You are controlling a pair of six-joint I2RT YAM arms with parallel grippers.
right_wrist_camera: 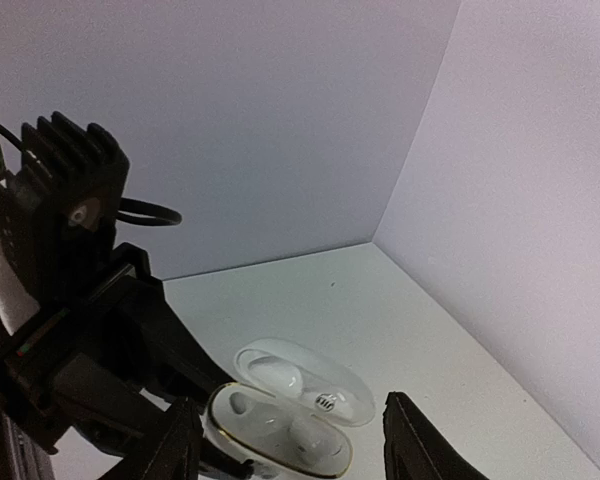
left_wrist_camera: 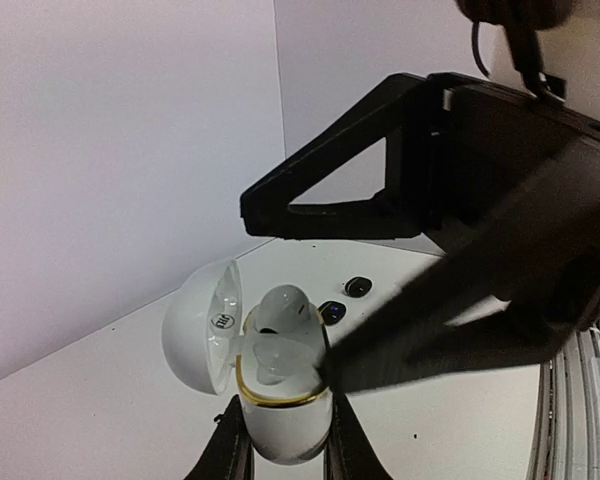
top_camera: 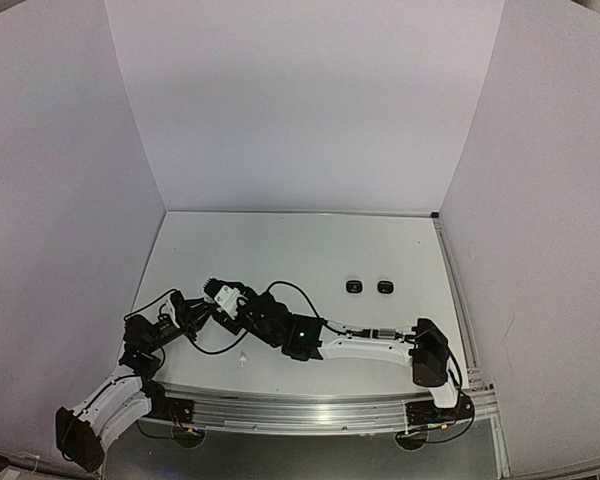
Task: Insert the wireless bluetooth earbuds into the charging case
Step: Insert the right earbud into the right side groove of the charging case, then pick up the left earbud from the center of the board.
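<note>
Left claw (left_wrist_camera: 285,442) pinches the open white charging case (left_wrist_camera: 195,330) (a white earbud (left_wrist_camera: 285,306) sits inside); right claw (right_wrist_camera: 290,410) hangs spread close over it.

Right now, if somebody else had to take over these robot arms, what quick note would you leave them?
Left gripper: shut on the white case, gripping its base; the lid is open.
Right gripper: open and empty, just over the case.
Done: one white bud sits in the case. I cannot tell if the second slot is filled.
Elsewhere: two small black things lie on the table, behind the right arm; too small to tell buds from cases.
Left: get the remaining buds into their cases.
</note>
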